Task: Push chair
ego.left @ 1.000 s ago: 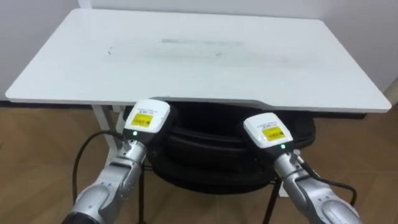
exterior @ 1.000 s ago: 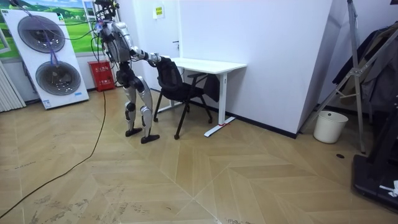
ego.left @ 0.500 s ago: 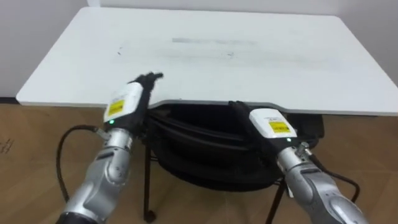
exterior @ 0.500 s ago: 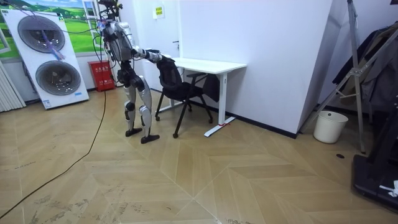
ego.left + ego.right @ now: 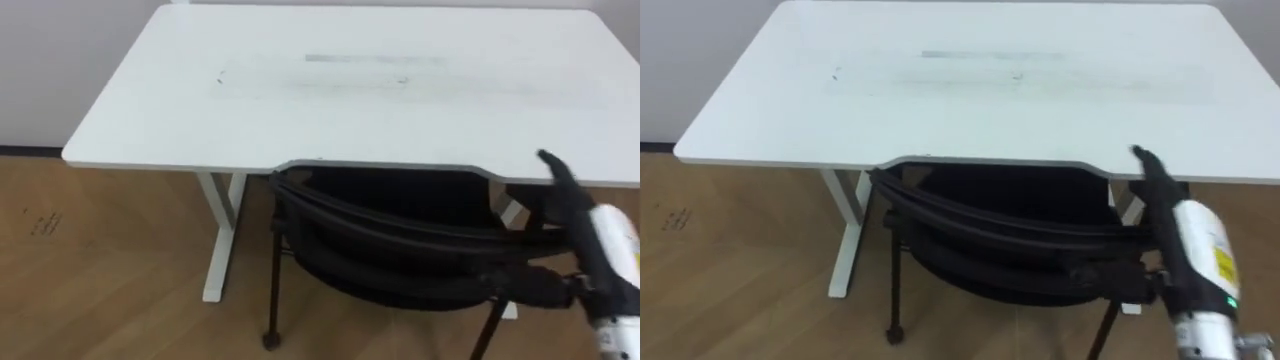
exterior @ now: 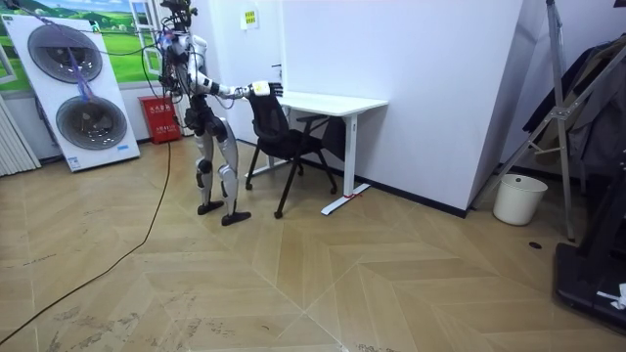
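1 hand for you to check: right hand [image 5: 1190, 250] at 4 o'clock in the eye views, fingers [image 5: 1152, 180] straight & open, edge-on, over the right end of the black chair [image 5: 400, 265] backrest; contact, you can't tell. Chair sits at 6 o'clock of the white desk [image 5: 400, 110], seat tucked under its near edge, backrest toward robot.

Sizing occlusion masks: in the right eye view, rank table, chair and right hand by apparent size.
1. Table, largest.
2. Chair.
3. Right hand, smallest, though it is nearest the camera, which inflates it.
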